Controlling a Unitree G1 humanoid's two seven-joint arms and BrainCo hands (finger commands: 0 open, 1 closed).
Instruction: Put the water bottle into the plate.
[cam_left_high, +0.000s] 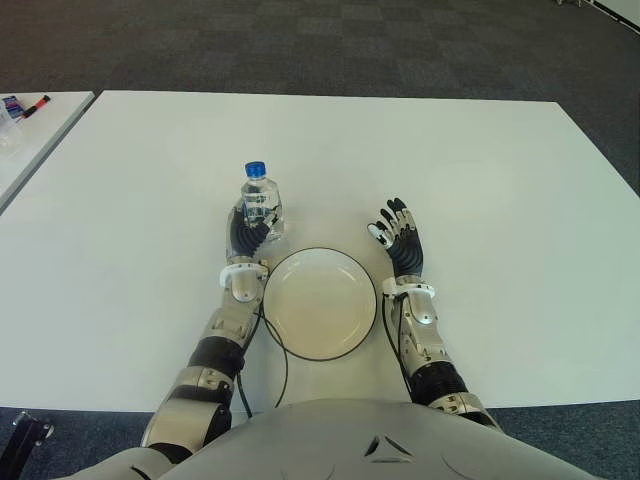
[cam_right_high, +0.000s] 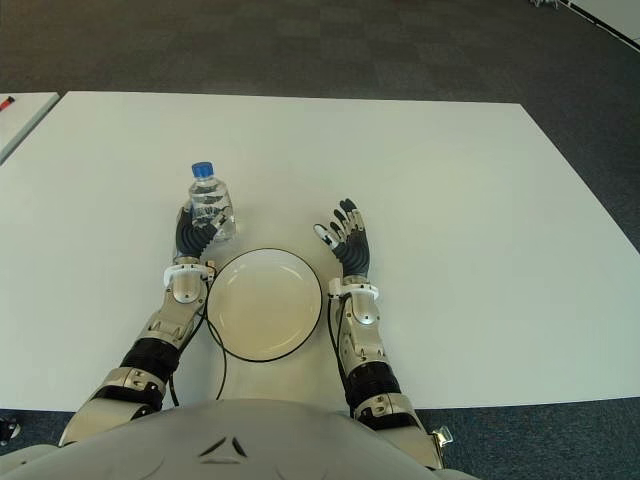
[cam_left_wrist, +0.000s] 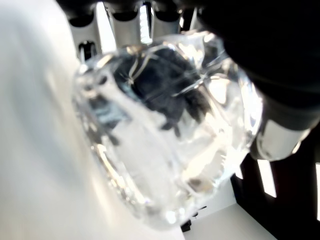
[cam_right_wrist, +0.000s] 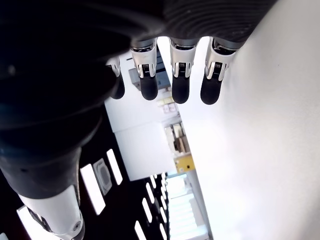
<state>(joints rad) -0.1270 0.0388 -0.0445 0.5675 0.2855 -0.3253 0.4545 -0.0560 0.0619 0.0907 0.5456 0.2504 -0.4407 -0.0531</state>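
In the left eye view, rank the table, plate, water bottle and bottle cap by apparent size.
1. White table
2. Plate
3. Water bottle, gripped by the left hand
4. Blue bottle cap

We count one water bottle just beyond one white plate, and two robot hands flanking that plate.

The white table is lit evenly and brightly from overhead — only faint, soft shadows are cast beside the plate. In the left wrist view the water bottle is rendered blurred and streaked with glare. In the right wrist view the fingers are silhouetted against an overexposed background — detail there is washed out.
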